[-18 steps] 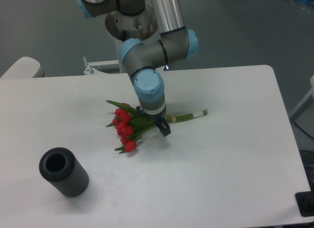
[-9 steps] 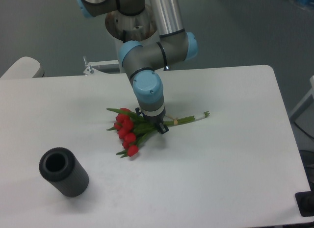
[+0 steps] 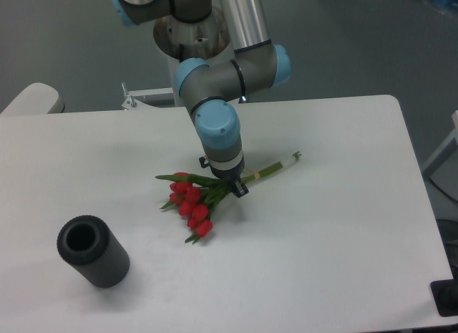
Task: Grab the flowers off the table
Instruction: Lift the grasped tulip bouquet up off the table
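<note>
A black ribbed cylinder (image 3: 93, 251) stands upright near the front left of the table (image 3: 336, 225), its open end turned up, well apart from the flowers (image 3: 195, 203). A pale rounded object (image 3: 32, 99) shows at the far left edge behind the table. Nothing lies between the cylinder and the bunch.

The arm (image 3: 222, 75) reaches down from its base at the back, its blue-capped wrist pointing steeply down over the table's middle. The gripper (image 3: 235, 186) sits closed on the flowers' green stems, just behind the leaves. The red buds hang to the lower left of it; the stems slant up to the right, ending in a pale bound tip (image 3: 290, 159). Whether the buds touch the table I cannot tell.

The table is plain matte white with rounded corners. Beyond it is a grey-blue floor.
</note>
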Controlling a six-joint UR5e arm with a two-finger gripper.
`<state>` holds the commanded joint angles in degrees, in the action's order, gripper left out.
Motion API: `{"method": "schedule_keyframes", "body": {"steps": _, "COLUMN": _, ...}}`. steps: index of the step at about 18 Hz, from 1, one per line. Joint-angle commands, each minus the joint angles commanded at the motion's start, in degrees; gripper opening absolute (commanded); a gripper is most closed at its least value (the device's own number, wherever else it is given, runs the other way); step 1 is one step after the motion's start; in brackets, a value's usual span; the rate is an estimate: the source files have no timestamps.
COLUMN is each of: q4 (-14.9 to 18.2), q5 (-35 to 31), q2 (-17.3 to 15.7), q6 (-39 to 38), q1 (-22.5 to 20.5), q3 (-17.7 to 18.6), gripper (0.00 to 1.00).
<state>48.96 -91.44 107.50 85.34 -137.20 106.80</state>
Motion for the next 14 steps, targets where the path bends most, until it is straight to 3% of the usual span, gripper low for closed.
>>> {"method": "schedule_keyframes", "body": {"steps": 3, "q4": 0.09, "q5": 15.45, "q2": -1.24, "q6": -0.88, "q1": -0.87, "q3": -5.45, "gripper": 0.12}}
{"method": "schedule_keyframes", "body": {"steps": 7, "q4": 0.09, "q5": 19.54, "q2": -1.41, "q6": -0.79, "q1": -2.90, "q3": -7.48, "gripper": 0.12}}
{"method": "schedule_keyframes", "body": {"steps": 9, "q4": 0.17, "q5": 24.78, "q2": -1.24, "q6": -1.75, "q1": -3.25, "q3": -9.59, "gripper": 0.12}}
{"method": "schedule_keyframes", "body": {"steps": 11, "q4": 0.09, "q5": 31.90, "q2": -0.89, "q6": -6.30, "q1": -4.39, "q3": -11.26, "gripper": 0.12}}
{"method": "schedule_keyframes", "body": {"steps": 14, "q4": 0.17, "q5": 37.19, "q2": -0.18, "q6": -11.94, "q1": -5.09, "q3": -13.72, "gripper": 0.11}}
